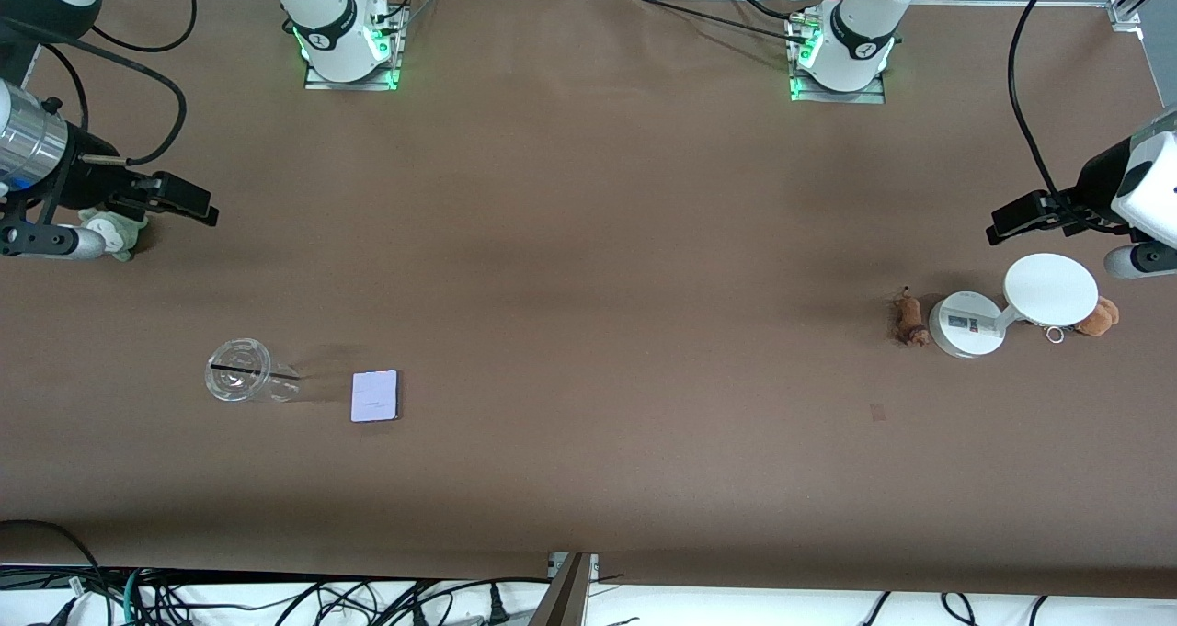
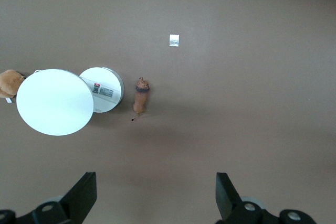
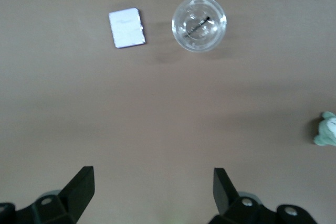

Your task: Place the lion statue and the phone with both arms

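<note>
Both grippers, left (image 2: 152, 195) and right (image 3: 152, 192), hover spread-fingered over brown cloth; flat rounded phone (image 1: 375, 396), slender lion statue (image 1: 909, 320).

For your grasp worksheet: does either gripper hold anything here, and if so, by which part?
Nothing is held. The left gripper and right gripper are both open; the lion statue and phone lie on the table.

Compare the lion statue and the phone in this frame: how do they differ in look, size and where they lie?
The lion statue is a brown, elongated figurine; the phone is a flat, pale rectangular slab with rounded corners. The lion statue looks smaller than the phone. The lion statue lies beside the white round-disc stand toward the left arm's end; the phone lies beside the clear cup toward the right arm's end. Both rest on the table, untouched; the left gripper and right gripper are open above it.
</note>
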